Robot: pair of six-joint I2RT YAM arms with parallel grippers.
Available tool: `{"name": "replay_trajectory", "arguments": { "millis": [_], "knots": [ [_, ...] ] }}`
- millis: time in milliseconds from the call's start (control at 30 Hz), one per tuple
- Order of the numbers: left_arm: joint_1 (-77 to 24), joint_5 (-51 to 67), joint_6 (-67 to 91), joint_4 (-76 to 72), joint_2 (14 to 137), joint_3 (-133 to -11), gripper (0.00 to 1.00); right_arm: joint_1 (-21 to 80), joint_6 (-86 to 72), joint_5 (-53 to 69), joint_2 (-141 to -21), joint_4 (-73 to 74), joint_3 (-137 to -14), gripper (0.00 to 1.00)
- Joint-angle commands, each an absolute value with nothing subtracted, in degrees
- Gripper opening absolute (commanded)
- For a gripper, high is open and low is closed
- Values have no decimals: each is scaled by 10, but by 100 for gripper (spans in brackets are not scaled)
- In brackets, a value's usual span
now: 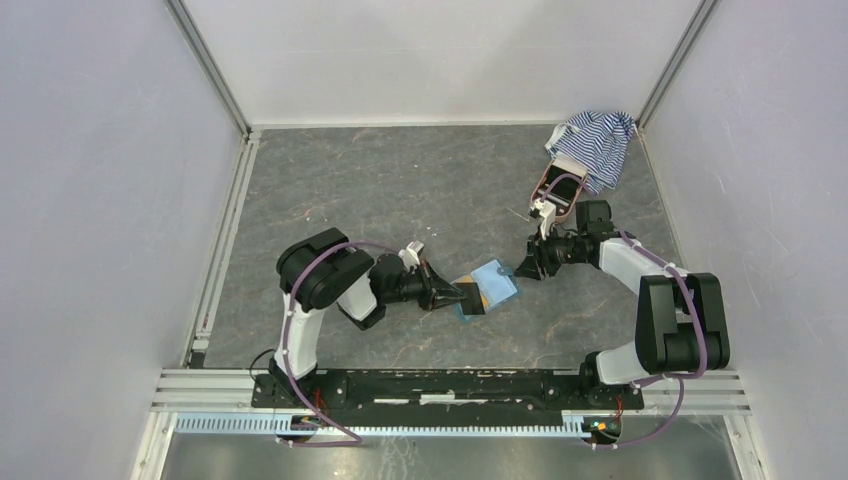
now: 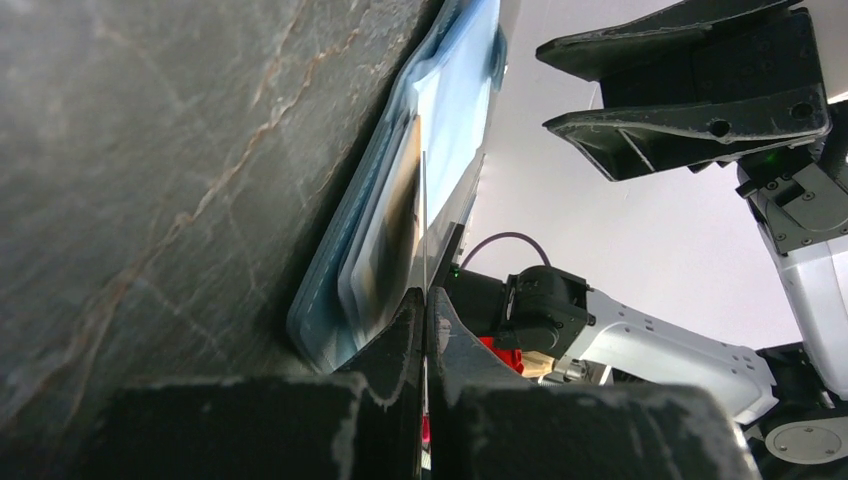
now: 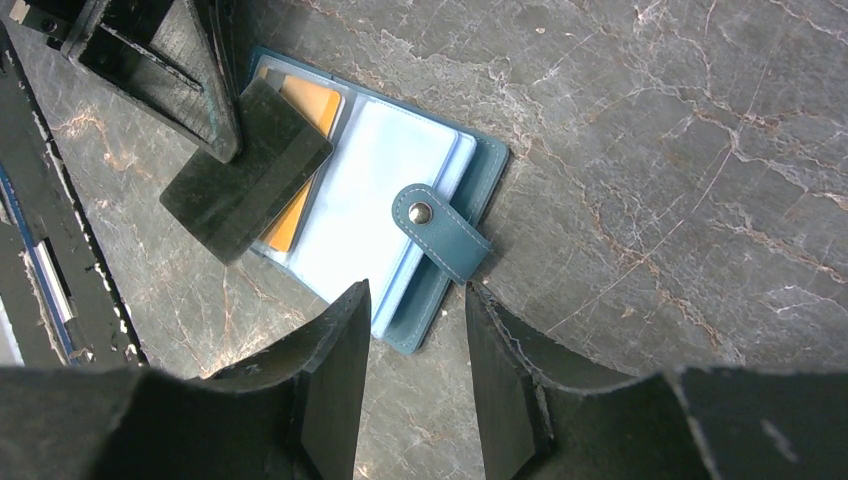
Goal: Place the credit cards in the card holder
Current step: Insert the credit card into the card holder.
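Observation:
The card holder (image 3: 385,205), teal-blue with pale blue pockets, lies open on the grey table, its snap tab (image 3: 441,231) folded over the pages. A tan-gold credit card (image 3: 312,105) sits in one pocket. My left gripper (image 2: 425,296) is shut on a dark grey credit card (image 3: 245,170), which rests slanted over the holder's left edge and across the tan card. In the left wrist view this card (image 2: 423,215) shows edge-on beside the holder (image 2: 455,110). My right gripper (image 3: 414,298) hovers open just off the holder's right edge, with nothing between its fingers. From above, both grippers (image 1: 462,296) (image 1: 521,270) flank the holder (image 1: 495,283).
A pink oval case (image 1: 560,186) lies at the back right, partly under a blue-white striped cloth (image 1: 598,138). White walls close off the table on the left, right and far sides.

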State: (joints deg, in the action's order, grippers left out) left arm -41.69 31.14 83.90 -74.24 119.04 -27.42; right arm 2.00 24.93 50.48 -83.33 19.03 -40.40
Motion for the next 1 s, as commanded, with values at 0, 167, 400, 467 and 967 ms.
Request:
{"name": "replay_trajectory", "arguments": {
  "millis": [0, 167, 400, 467, 967],
  "knots": [
    [-415, 311, 828, -693, 1164, -265, 2, 25, 257, 517, -823, 191, -426, 46],
    [-415, 311, 830, -688, 1178, -284, 2, 26, 257, 517, -823, 191, -426, 46],
    [-416, 289, 809, -632, 1175, -306, 2, 26, 257, 518, -822, 192, -426, 46],
    [-416, 284, 806, -622, 1174, -309, 2, 27, 257, 519, -821, 192, -426, 46],
    [-416, 273, 766, -579, 1180, -354, 2, 36, 252, 506, -844, 196, -428, 46]
  ]
}}
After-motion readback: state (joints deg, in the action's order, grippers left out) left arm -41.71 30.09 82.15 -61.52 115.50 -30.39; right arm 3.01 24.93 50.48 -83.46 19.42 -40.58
